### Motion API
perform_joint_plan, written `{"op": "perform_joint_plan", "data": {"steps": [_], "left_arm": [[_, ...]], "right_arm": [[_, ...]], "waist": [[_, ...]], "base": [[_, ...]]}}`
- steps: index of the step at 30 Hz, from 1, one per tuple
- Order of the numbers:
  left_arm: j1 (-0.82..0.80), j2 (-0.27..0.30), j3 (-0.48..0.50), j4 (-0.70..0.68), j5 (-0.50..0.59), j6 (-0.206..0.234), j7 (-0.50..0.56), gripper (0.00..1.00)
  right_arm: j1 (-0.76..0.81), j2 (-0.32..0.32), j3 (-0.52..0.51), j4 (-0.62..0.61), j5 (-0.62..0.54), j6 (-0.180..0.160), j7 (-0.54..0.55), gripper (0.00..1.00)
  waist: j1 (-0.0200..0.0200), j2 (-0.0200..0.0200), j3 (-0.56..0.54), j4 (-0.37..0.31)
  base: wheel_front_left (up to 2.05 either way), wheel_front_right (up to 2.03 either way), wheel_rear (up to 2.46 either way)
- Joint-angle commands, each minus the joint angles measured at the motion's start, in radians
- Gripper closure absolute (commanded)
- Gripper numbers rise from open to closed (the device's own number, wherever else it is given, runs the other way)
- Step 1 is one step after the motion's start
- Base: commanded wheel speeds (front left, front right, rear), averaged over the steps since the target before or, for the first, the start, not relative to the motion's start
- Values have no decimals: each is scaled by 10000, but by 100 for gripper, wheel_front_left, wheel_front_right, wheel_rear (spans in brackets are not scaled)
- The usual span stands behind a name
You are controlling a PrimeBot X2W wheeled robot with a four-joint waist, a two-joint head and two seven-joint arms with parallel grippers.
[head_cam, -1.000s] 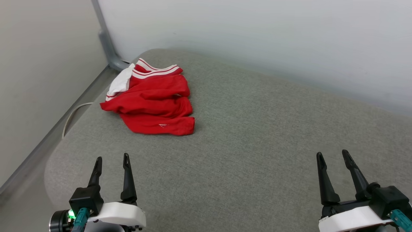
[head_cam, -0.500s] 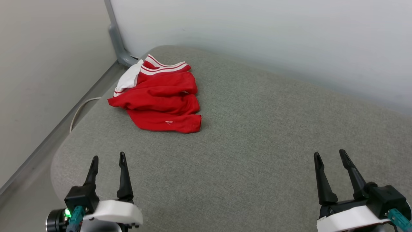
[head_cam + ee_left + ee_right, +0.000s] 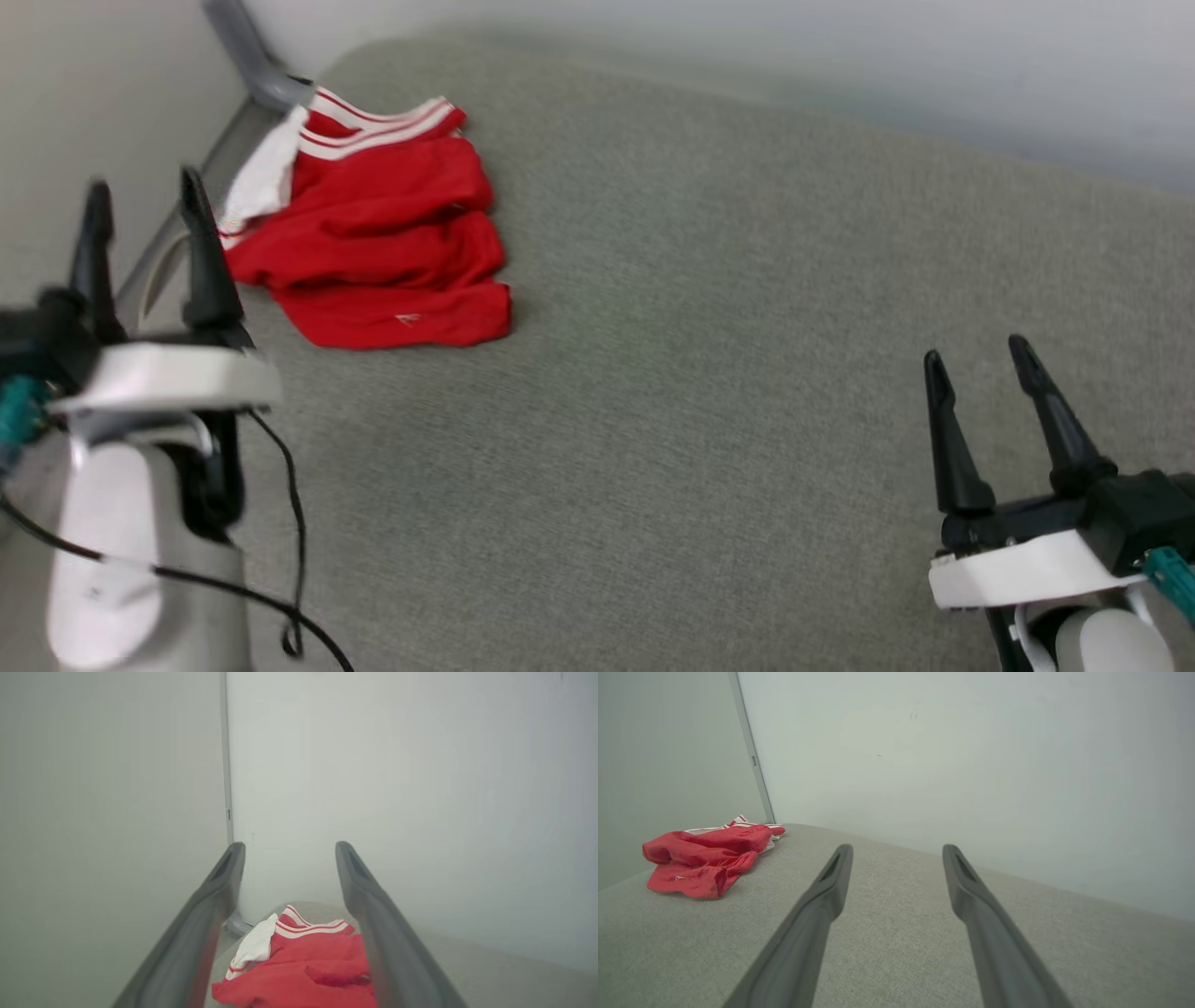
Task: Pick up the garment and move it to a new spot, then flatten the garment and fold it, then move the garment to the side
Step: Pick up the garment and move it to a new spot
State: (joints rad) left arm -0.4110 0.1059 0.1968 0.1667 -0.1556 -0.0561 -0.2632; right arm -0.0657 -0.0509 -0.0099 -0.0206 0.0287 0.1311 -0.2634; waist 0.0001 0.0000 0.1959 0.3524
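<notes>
You see the garment (image 3: 373, 233) lying crumpled at the upper left of the head view, on the grey cushion (image 3: 709, 392); your left gripper (image 3: 144, 182) stands at the left edge, fingers spread apart and empty, near the red cloth; your right gripper (image 3: 975, 349) sits at the lower right, fingers likewise apart, well away from it.

On my right wrist cam the right gripper (image 3: 897, 849) has its fingers spread wide, nothing between them; grey fabric cushion (image 3: 896, 942) underneath; crumpled red jersey (image 3: 705, 861) lying well off left by the corner; pale wall (image 3: 971, 765) behind
</notes>
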Motion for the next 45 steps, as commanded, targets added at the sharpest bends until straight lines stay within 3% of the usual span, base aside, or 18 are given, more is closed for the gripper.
{"op": "perform_joint_plan", "data": {"steps": [1,9,12,16,26,37,43,44,45], "left_arm": [[-365,120,72,86,-33,-76,-26,0],[-3078,1287,239,1613,-514,-578,6,0],[-3937,1779,5,2381,-895,-683,513,0],[-4856,2298,-521,3270,-1726,-725,1701,0],[-5825,3710,-2072,5016,-4479,-737,6044,0],[-6055,4412,-2897,6649,-5903,-733,9561,0],[-5861,4215,-3546,7262,-6035,-731,10200,0],[-5842,4187,-3645,7322,-6021,-731,10203,31],[-5829,4198,-3725,7362,-5997,-732,10118,95]], "right_arm": [[-196,13,-35,-83,-58,-7,-20,0],[-905,13,-88,-870,-654,-7,-21,0],[-1059,13,-142,-1146,-836,-7,-21,0],[-1224,12,-184,-1438,-1028,-7,-21,0],[-1553,-28,-115,-1981,-1289,-7,-21,0],[-1702,-130,-134,-2227,-1354,-7,-21,0],[-1706,-116,-143,-2238,-1306,-7,-21,0],[-1709,-111,-127,-2226,-1299,-7,-21,0],[-1710,-107,-109,-2207,-1294,-7,-21,0]], "waist": [[-1,0,673,-442],[-1,0,2153,-929],[-1,0,2556,-1006],[-1,0,3013,-1087],[-1,0,3796,-1358],[-1,0,4390,-1642],[-1,0,4527,-1727],[-1,0,4523,-1741],[-1,0,4508,-1755]], "base": [[0,0,0],[0,0,0],[0,0,0],[0,0,0],[0,0,0],[0,0,0],[0,0,0],[0,0,0],[0,0,0]]}}
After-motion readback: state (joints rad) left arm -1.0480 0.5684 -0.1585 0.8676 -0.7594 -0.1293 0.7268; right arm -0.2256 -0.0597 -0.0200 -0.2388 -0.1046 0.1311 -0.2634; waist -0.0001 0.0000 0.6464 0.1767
